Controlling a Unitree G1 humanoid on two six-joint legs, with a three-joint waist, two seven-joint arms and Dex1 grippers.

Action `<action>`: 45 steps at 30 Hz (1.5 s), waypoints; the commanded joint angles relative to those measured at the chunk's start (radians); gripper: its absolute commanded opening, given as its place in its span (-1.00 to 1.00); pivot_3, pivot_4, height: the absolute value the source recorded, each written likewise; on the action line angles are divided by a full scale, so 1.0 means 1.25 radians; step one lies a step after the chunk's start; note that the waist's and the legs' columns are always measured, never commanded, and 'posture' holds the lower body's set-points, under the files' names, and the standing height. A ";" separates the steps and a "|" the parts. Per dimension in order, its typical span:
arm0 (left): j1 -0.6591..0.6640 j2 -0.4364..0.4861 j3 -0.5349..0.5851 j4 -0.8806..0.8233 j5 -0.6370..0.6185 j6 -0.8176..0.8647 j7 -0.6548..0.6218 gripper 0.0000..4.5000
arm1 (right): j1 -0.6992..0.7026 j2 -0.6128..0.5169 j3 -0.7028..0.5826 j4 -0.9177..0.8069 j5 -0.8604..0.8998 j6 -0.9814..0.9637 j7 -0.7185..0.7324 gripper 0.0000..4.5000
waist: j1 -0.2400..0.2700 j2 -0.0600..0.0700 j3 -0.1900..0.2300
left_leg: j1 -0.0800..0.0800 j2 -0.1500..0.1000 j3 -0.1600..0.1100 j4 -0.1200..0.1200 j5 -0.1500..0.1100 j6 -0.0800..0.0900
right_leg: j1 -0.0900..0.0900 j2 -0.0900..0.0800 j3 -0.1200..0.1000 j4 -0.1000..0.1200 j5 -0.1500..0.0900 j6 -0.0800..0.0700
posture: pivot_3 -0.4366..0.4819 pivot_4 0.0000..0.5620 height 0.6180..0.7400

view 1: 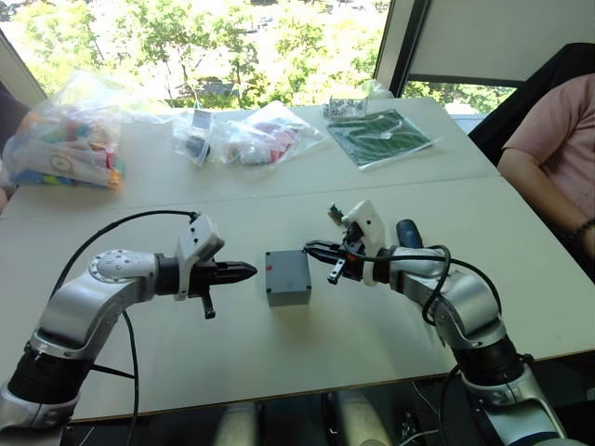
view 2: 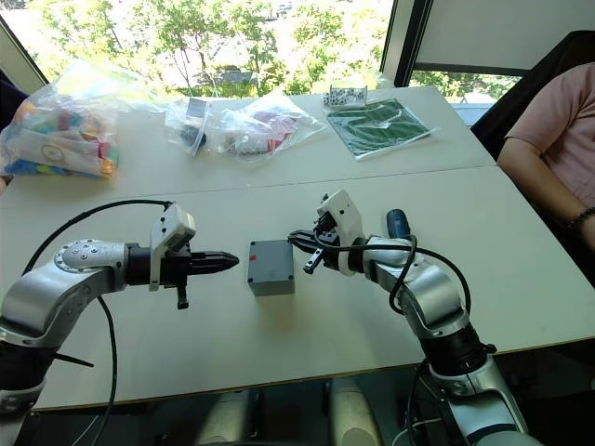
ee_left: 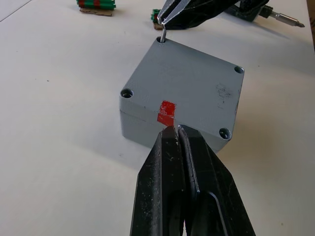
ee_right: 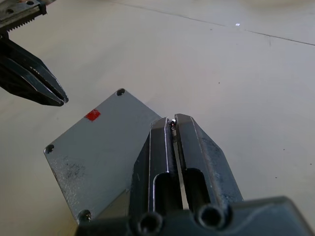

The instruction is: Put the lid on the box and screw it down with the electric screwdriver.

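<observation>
Sitting mid-table (view 1: 139,353), the box (view 1: 287,285) already wears its lid (ee_left: 184,86), with the screwdriver (view 1: 408,232) lying behind the right arm. The left gripper (view 1: 249,271) hovers pinched shut and empty just beside the red-marked side, while the right gripper (view 1: 313,249) pinches a small screw (ee_left: 163,35) over a corner hole. That screw could tip or drop if released off-centre, and a nudge would shift the unfastened lid

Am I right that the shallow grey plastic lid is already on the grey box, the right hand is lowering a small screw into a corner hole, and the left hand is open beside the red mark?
Not quite: the left hand is shut, as the left wrist view shows. The shallow grey plastic lid is on the grey box, and the right hand holds a small metal screw at a corner hole.
</observation>
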 commanded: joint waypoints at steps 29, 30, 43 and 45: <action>-0.115 -0.051 -0.080 -0.130 -0.007 -0.046 -0.044 -1.00 | -0.260 -0.380 -0.264 0.059 0.181 0.668 0.005 1.00 | 0.004 0.001 0.001 | -0.002 -0.001 0.000 -0.002 0.000 0.000 | -0.001 -0.001 0.000 -0.001 0.001 -0.002 | -0.05 -0.47 1.00; -0.114 -0.050 -0.086 -0.135 -0.005 -0.051 -0.047 -1.00 | -0.260 -0.412 -0.243 0.073 0.207 0.670 0.014 1.00 | 0.003 0.001 0.001 | -0.003 -0.001 0.000 -0.002 0.000 0.000 | -0.002 -0.002 0.000 -0.001 0.001 -0.002 | -0.05 -0.47 1.00; -0.055 -0.056 -0.105 -0.187 0.027 -0.094 -0.010 -1.00 | -0.222 -0.523 -0.070 0.167 0.362 0.671 0.016 1.00 | -0.002 0.001 0.001 | -0.003 -0.001 0.001 0.001 0.000 0.000 | -0.002 -0.001 0.000 -0.001 -0.001 0.001 | -0.05 -0.47 1.00; -0.042 -0.055 -0.099 -0.194 0.024 -0.090 0.001 -1.00 | -0.224 -0.515 -0.052 0.174 0.360 0.671 0.001 1.00 | -0.001 0.001 0.001 | -0.002 -0.001 0.001 0.001 0.000 0.000 | -0.002 -0.001 0.000 -0.001 -0.001 0.001 | -0.05 -0.47 1.00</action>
